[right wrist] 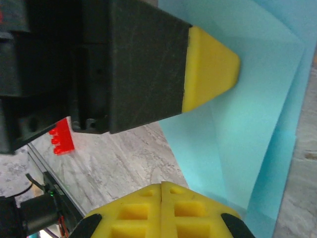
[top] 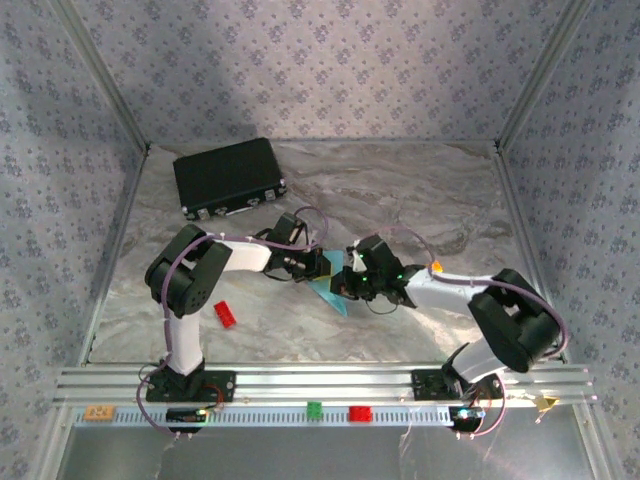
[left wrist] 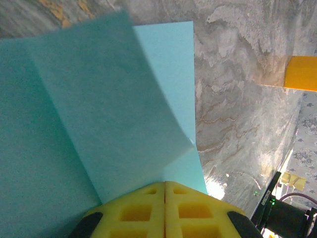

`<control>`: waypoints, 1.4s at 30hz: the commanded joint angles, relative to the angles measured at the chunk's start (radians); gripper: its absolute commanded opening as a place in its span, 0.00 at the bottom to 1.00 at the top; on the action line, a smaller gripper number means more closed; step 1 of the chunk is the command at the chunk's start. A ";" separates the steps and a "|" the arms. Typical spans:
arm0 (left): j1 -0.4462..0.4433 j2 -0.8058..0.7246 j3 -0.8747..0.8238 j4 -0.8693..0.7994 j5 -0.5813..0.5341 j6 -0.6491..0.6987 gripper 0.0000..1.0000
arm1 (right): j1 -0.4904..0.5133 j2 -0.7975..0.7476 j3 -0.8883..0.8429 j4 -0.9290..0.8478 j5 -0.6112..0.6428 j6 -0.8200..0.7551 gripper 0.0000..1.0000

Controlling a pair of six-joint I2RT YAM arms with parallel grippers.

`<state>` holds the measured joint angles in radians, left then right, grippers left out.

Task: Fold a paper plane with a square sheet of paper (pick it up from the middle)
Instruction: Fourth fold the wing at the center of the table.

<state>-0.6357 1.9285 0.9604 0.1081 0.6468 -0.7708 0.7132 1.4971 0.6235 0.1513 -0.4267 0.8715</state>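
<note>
The square sheet of paper [top: 333,296], light blue and partly folded with a flap over its lower layer, lies on the marbled table between the two arms. In the left wrist view the flap [left wrist: 99,114] runs right up to my left gripper [left wrist: 164,184], which is shut with its tips down on the paper; I cannot tell whether any paper is pinched between them. My right gripper [right wrist: 162,185] is shut at the paper's [right wrist: 257,114] near edge, with nothing visibly between its fingers. The left gripper's yellow fingertip [right wrist: 213,67] rests on the sheet just ahead of it. Both grippers [top: 318,268] [top: 348,283] meet over the paper.
A black case [top: 230,177] lies at the back left. A small red brick [top: 224,314] [right wrist: 62,139] sits on the table near the left arm. An orange block [left wrist: 301,73] [top: 437,267] is to the right of the paper. Green [top: 314,409] and red [top: 360,413] bricks sit on the front rail.
</note>
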 commanded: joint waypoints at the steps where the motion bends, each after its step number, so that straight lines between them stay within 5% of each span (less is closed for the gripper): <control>1: -0.003 0.033 -0.016 -0.027 -0.033 0.003 0.07 | 0.013 0.046 0.048 -0.031 0.005 -0.026 0.02; 17: -0.002 0.035 -0.015 -0.027 -0.031 0.007 0.07 | 0.013 0.128 -0.003 -0.025 0.033 -0.009 0.01; 28: 0.012 0.033 -0.027 -0.034 -0.038 0.013 0.07 | 0.010 0.092 -0.166 0.134 0.017 0.070 0.02; 42: 0.023 0.043 -0.032 -0.037 -0.049 0.003 0.06 | 0.049 -0.025 -0.263 0.068 0.007 0.039 0.03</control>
<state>-0.6304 1.9331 0.9585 0.1089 0.6662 -0.7719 0.7383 1.4868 0.4015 0.3637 -0.4061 0.9195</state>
